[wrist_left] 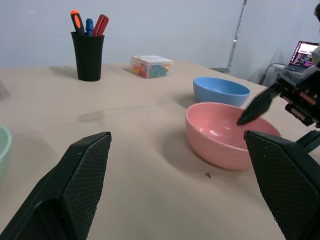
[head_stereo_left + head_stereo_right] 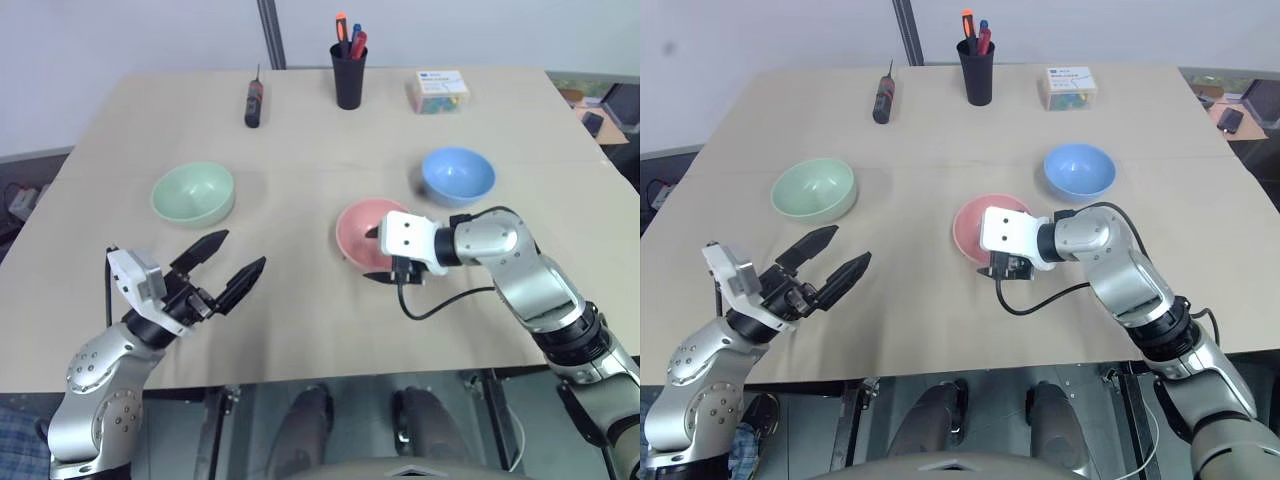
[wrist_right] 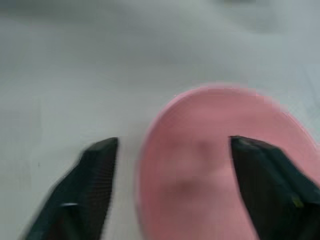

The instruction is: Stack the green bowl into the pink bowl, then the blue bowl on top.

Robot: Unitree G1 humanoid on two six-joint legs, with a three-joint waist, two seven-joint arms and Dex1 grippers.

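Observation:
The green bowl sits on the left of the table, the pink bowl in the middle, and the blue bowl behind it to the right; all are upright and apart. My right gripper is open at the pink bowl's near right rim. In the right wrist view, one finger is outside the pink bowl and the other is over its inside. My left gripper is open and holds nothing, well above the table in front of the green bowl, pointing toward the pink bowl.
At the table's back stand a black cup of pens, a black-handled tool and a clear box of coloured bits. A black cable loops from my right wrist. The table's near edge runs below both grippers.

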